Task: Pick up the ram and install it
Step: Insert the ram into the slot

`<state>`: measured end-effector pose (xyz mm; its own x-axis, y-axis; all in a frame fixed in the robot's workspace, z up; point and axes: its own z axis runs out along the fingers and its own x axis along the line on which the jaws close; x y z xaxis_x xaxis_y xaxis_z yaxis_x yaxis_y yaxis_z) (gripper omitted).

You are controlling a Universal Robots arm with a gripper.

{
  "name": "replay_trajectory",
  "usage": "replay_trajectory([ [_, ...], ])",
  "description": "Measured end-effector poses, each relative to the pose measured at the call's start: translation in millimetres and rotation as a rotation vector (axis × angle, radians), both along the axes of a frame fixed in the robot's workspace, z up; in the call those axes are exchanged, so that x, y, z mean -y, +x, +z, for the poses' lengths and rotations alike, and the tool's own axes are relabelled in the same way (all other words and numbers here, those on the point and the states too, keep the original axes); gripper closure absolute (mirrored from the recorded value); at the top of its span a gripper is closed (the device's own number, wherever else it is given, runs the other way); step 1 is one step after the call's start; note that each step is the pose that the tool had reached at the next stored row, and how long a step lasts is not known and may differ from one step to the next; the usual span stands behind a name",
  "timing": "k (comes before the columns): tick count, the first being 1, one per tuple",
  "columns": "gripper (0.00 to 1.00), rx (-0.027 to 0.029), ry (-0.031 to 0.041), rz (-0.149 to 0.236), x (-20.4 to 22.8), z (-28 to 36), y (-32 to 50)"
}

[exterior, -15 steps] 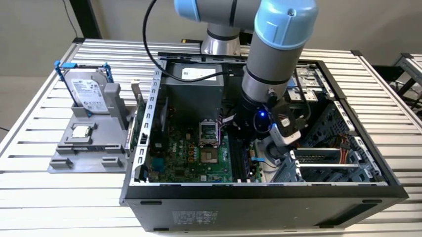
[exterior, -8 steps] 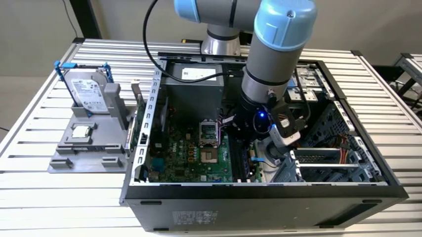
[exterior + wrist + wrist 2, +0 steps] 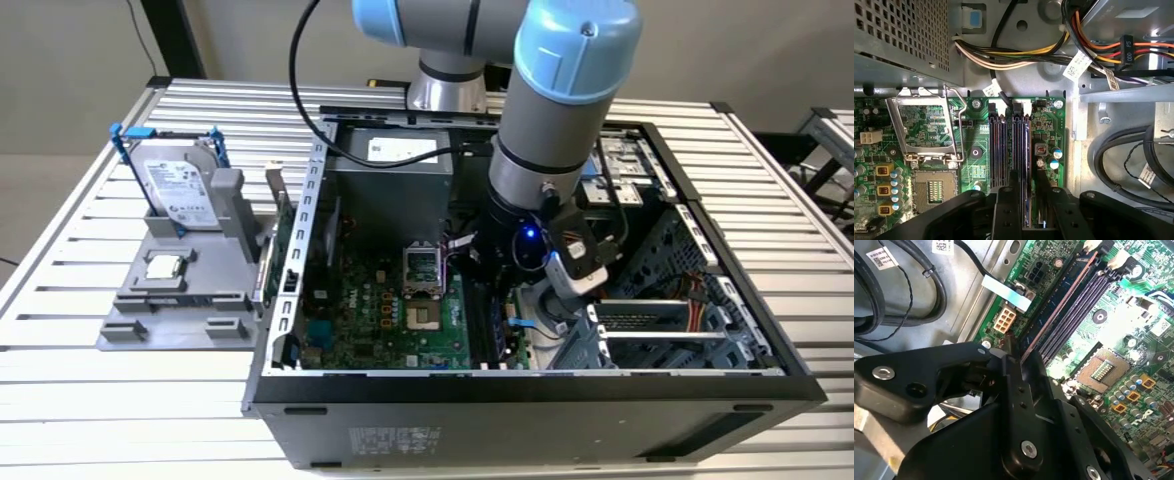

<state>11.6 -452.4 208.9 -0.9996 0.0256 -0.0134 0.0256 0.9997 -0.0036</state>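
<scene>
A: Going from the exterior view's left: hard drive (image 3: 183, 190) upright in the grey holder (image 3: 180, 300), processor chip (image 3: 164, 266) flat just below it, all on the desk (image 3: 80, 240). Then the open PC case (image 3: 534, 385).

B: Arm?

A: Down inside the case, claw (image 3: 514, 275) over the motherboard (image 3: 387, 310), toward the exterior view's right side of the board.

B: Ram?

A: In the second wrist view, ram (image 3: 1056, 307) is a thin edge running out from between the claw (image 3: 1014, 357) fingers (image 3: 1016, 375), lying along the memory slots (image 3: 1081, 305). Claw is open around the ram. In the first wrist view the claw (image 3: 1021, 185) sits right over the slots (image 3: 1009, 150), by the open CPU socket (image 3: 926, 132).

B: Seated?

A: Can't tell. Looks at or just above a slot.

B: Risks?

A: Stick tilted or off the slot line, so pushing jams or bends it. Notch not matching would block it. Slot end latches (image 3: 1119, 260) may not snap, leaving it half in. A finger could also hit the neighbouring slot.
</scene>
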Motion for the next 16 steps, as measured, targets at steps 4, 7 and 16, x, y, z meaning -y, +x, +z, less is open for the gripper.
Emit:
replay_trajectory([
  [4,0.0,-0.0001,-0.0001,0.0,0.0,16.9,0.0],
  [7,0.0,-0.0001,-0.0001,0.0,0.0,30.6,0.0],
  [16,1.0,-0.0001,-0.0008,0.0,0.0,33.0,-0.2],
])
